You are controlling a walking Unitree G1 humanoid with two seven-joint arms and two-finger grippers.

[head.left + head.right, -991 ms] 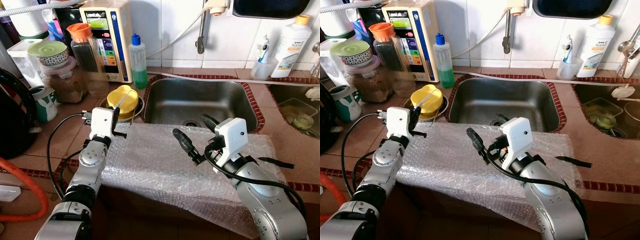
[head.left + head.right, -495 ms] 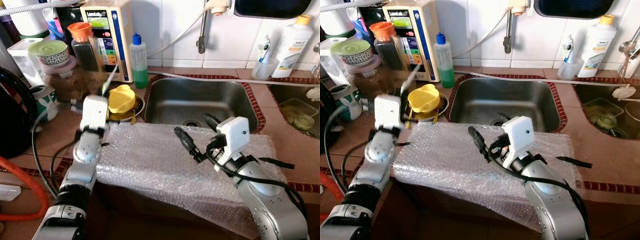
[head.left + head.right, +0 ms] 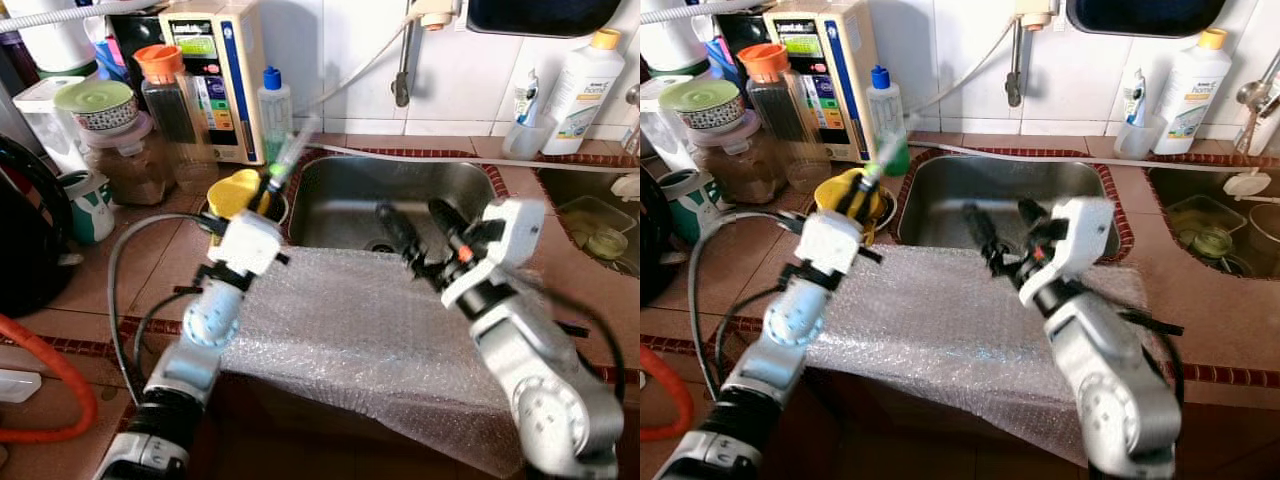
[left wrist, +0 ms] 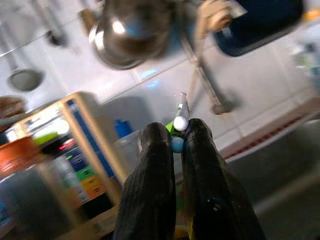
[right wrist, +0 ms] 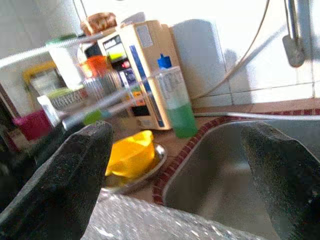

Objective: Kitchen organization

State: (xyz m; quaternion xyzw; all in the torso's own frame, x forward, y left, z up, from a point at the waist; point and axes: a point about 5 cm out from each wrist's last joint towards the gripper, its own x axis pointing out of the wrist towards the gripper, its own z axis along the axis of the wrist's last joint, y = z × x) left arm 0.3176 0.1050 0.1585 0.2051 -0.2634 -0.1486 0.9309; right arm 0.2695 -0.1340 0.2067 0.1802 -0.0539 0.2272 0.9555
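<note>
My left gripper (image 3: pixel 266 192) is shut on a thin white stick with a green band (image 3: pixel 287 155), held tilted up over the counter beside the sink (image 3: pixel 340 200). In the left wrist view the stick (image 4: pixel 181 114) pokes out between the closed fingertips (image 4: pixel 155 137). A yellow cup (image 3: pixel 232 190) sits in a metal dish just behind that gripper. My right gripper (image 3: pixel 412 214) hovers open and empty above the sink's front edge. A bubble wrap sheet (image 3: pixel 350 325) covers the counter in front of the sink.
A green soap bottle (image 3: pixel 272 115), a water purifier (image 3: pixel 215 70) and jars (image 3: pixel 130 150) line the back left. A black appliance (image 3: pixel 25 235) and an orange hose (image 3: pixel 60 385) lie at the left. A white bottle (image 3: pixel 583 85) stands at the back right.
My left gripper has swung right from beside the yellow cup toward the sink, carrying the stick. My right gripper has risen a little from over the bubble wrap to above the sink's front edge.
</note>
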